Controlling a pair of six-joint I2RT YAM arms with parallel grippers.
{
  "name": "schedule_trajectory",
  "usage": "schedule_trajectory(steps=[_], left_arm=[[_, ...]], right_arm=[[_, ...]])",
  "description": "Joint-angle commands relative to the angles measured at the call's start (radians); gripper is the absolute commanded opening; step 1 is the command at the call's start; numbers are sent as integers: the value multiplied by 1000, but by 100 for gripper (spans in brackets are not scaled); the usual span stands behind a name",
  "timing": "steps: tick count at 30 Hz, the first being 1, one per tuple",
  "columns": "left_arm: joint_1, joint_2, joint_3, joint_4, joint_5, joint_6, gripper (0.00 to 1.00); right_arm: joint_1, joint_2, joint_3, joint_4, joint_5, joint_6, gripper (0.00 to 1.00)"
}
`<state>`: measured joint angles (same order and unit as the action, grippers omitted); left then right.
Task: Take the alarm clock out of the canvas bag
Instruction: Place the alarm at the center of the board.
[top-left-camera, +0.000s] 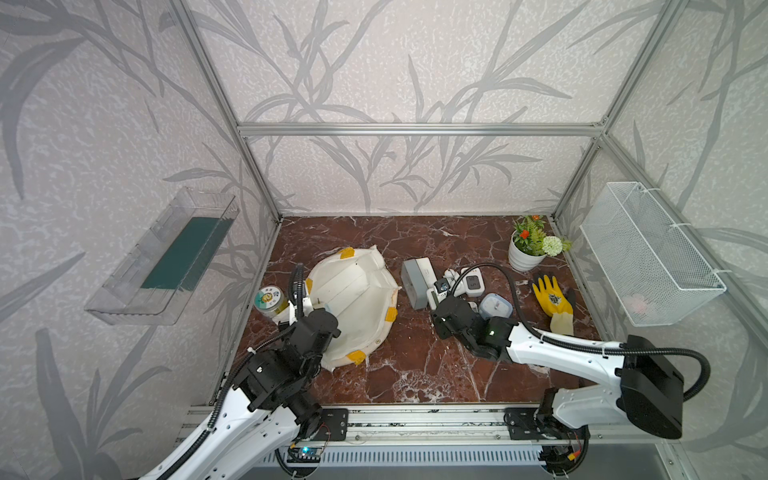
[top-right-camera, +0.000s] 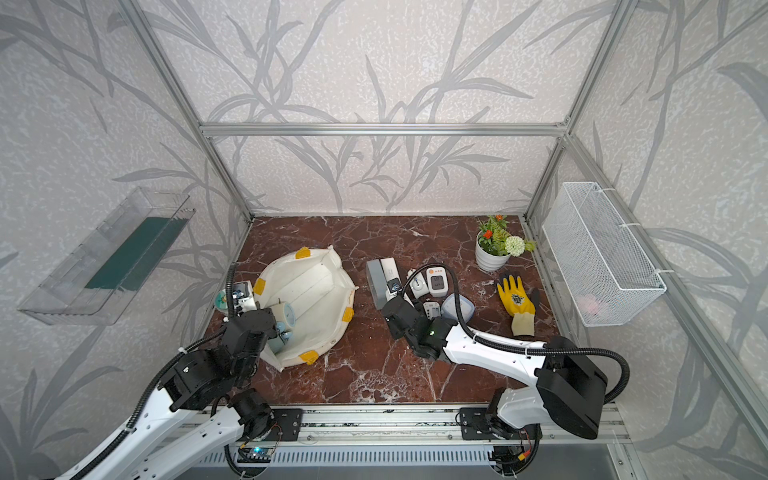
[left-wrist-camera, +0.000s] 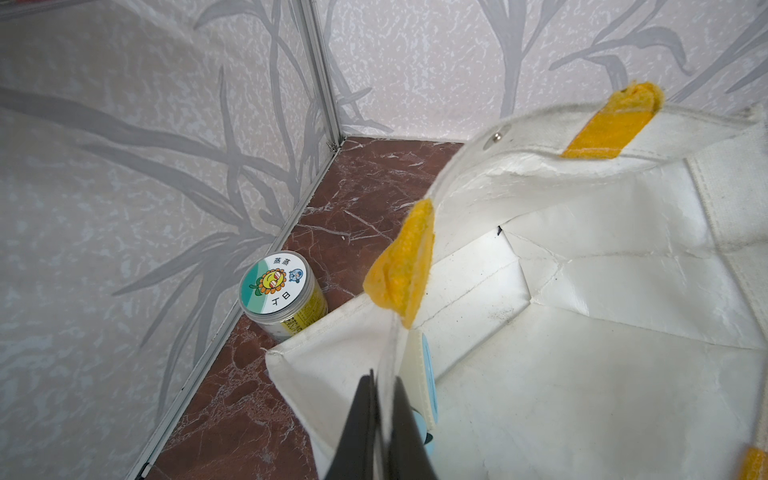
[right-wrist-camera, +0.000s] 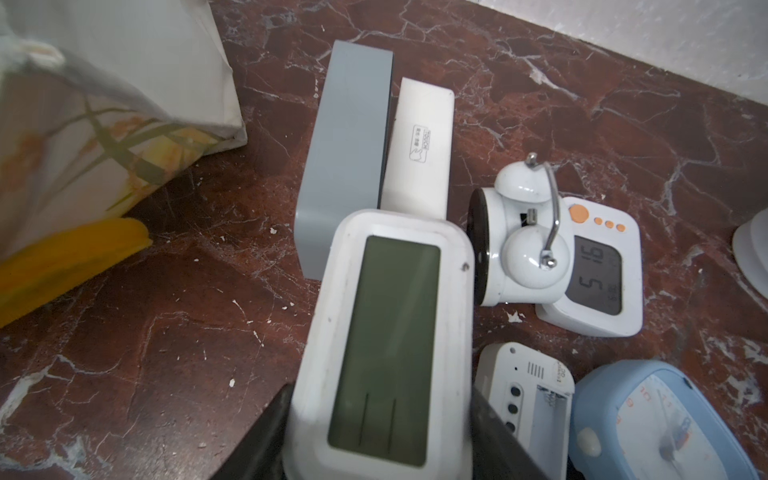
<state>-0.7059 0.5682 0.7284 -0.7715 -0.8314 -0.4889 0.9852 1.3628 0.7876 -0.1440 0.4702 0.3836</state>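
The cream canvas bag (top-left-camera: 357, 299) (top-right-camera: 311, 286) stands open on the left of the marble table, its yellow handle patches on the rim. My left gripper (left-wrist-camera: 382, 380) is shut on the bag's left rim (left-wrist-camera: 388, 345), with the cloth pinched between its black fingers. Inside the bag, right behind that rim, lies a pale blue alarm clock (top-right-camera: 286, 318) (left-wrist-camera: 429, 374). My right gripper (right-wrist-camera: 382, 392) is shut on a white digital alarm clock (right-wrist-camera: 386, 324) with a blank grey screen. It holds this clock outside the bag (right-wrist-camera: 83, 104), just over the group of clocks on the table.
On the table lie a grey block clock (right-wrist-camera: 345, 166), a white twin-bell clock (right-wrist-camera: 519, 245), a white digital clock with orange buttons (right-wrist-camera: 594, 266) and a blue clock (right-wrist-camera: 656, 424). A sunflower-lid jar (left-wrist-camera: 274, 286) stands by the left wall. A potted plant (top-left-camera: 528, 249), yellow glove (top-left-camera: 552, 297) and wire basket (top-left-camera: 648, 253) are on the right.
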Motion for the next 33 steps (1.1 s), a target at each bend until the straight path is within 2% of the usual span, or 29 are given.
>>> schedule_trajectory(steps=[1, 14, 25, 33], left_arm=[[3, -3, -6, 9, -6, -22, 0], [2, 5, -9, 18, -2, -22, 0], [2, 5, -5, 21, -1, -16, 0], [3, 25, 0, 35, 4, -4, 0]], right_arm=[[-5, 10, -19, 0, 13, 40, 29], [-70, 50, -44, -55, -2, 120, 30], [-101, 118, 4, -117, -68, 100, 32], [-116, 167, 29, -155, -100, 95, 37]])
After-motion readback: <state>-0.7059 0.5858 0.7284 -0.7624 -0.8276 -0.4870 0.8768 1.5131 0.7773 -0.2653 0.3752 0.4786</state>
